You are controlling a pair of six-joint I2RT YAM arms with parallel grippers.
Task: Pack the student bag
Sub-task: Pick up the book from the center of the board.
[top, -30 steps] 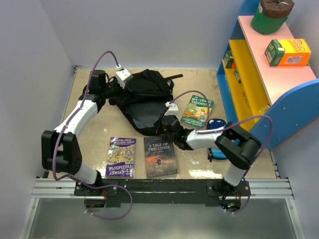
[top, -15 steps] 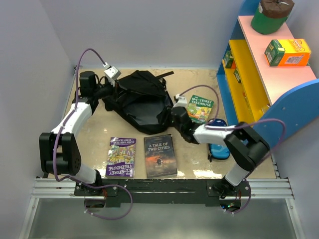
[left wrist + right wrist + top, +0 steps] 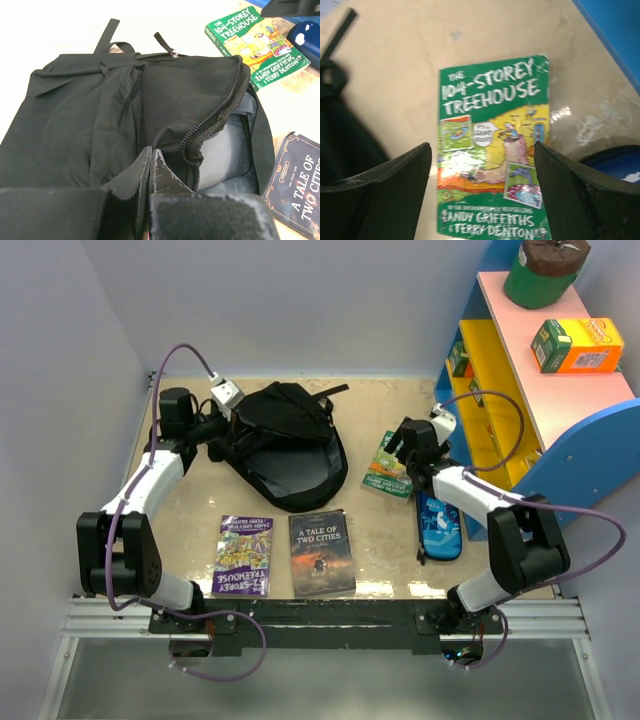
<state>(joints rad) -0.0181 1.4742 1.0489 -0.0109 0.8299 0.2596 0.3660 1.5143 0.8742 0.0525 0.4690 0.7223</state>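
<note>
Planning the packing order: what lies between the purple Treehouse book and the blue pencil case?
The dark book A Tale of Two Cities, beside the purple book, with bare table before the pencil case. The top view shows it.

I log the student bag (image 3: 285, 440) at rear. Two books (image 3: 321, 552) lie before it. Third book (image 3: 392, 468) and pencil case (image 3: 440, 525) lie to its right.

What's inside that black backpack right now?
Through the open zipper, only the backpack's grey lining shows; nothing packed is visible there. The black top flap covers the rest of the inside, so anything deeper cannot be seen.
</note>
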